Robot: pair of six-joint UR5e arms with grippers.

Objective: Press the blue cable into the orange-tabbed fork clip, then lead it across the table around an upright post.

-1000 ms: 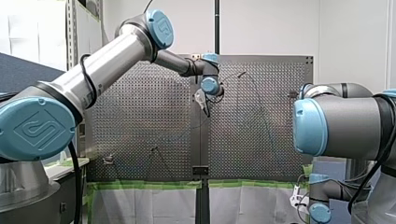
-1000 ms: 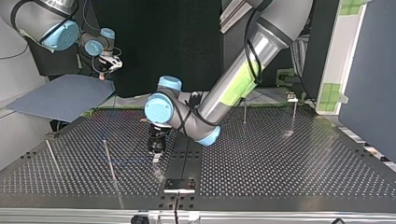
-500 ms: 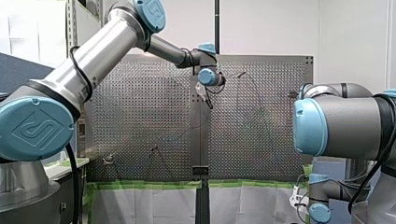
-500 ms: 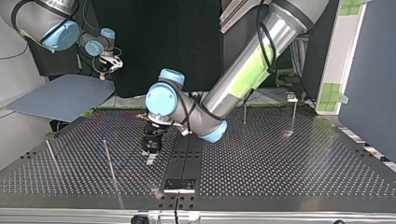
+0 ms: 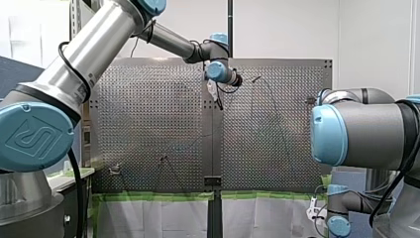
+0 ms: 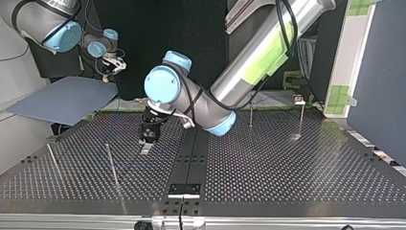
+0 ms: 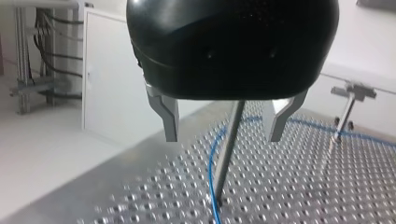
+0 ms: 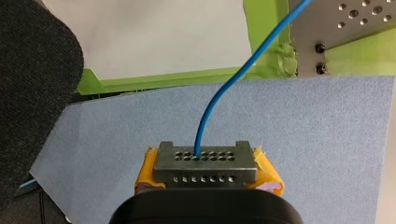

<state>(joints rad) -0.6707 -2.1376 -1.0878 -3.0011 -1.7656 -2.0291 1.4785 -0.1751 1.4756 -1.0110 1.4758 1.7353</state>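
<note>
I take the routing step to be in hand. My left gripper (image 7: 223,137) hangs over the perforated table (image 6: 287,163) with its metal fingers spread and nothing held. An upright post (image 7: 227,154) stands just ahead, framed between them. The blue cable (image 7: 211,161) lies on the table and seems to curl at the post's foot, though the blur there leaves me unsure how far round it goes. My right gripper (image 8: 205,173) sits well off the table's far left corner, above a blue-grey mat (image 8: 303,140), its yellow pads pinching a dark block (image 8: 205,161) from which the cable rises. The next move, I judge, calls for lowering my left gripper onto the cable beside the post without knocking it. Only the wrist views show the cable plainly; the top view gives the arms' places, where the cable hardly shows.
</note>
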